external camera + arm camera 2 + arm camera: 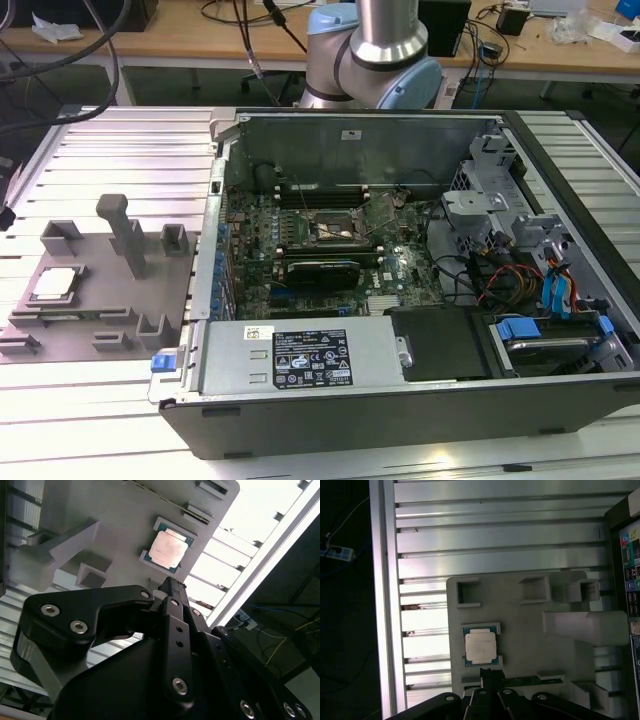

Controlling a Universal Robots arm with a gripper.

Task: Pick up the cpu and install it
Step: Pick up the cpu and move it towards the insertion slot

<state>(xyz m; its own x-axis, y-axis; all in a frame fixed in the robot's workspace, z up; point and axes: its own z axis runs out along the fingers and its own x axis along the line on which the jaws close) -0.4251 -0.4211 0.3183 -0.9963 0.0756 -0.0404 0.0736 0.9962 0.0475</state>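
Bright overhead light, blown-out glare on slatted table (425, 645)

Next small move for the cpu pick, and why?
Likely a small sideways shift to centre over the cpu: it lies flat in its pocket on the grey fixture, not yet grasped, and the gripper seems off one edge of it in both wrist views.

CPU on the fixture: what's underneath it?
The cpu lies flat in a framed seat on the grey fixture plate, which rests on the slotted aluminium table. The seat's floor under the chip is covered and cannot be seen.
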